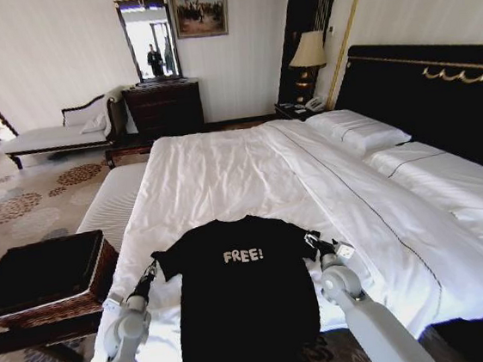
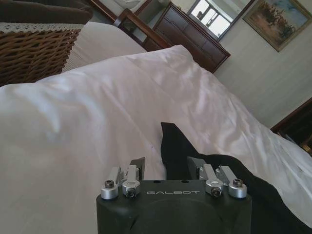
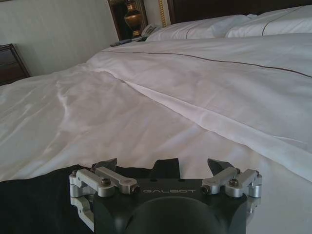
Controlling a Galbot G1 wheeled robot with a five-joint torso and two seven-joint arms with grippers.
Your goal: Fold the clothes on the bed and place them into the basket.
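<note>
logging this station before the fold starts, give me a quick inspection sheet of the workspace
surface: bed, white sheets, lightly wrinkled
job's things: black shirt lies flat, "FREE!" lettering up, at the near edge of the bed; basket stands on a dark wooden bench to the robot's left
clutter: nothing seen on the sheets besides pillows
grippers: left gripper open at the shirt's left sleeve; right gripper open at the right sleeve
cables: nothing seen
surroundings: white bench beside the bed, dresser with mirror, lamp, patterned carpet
</note>
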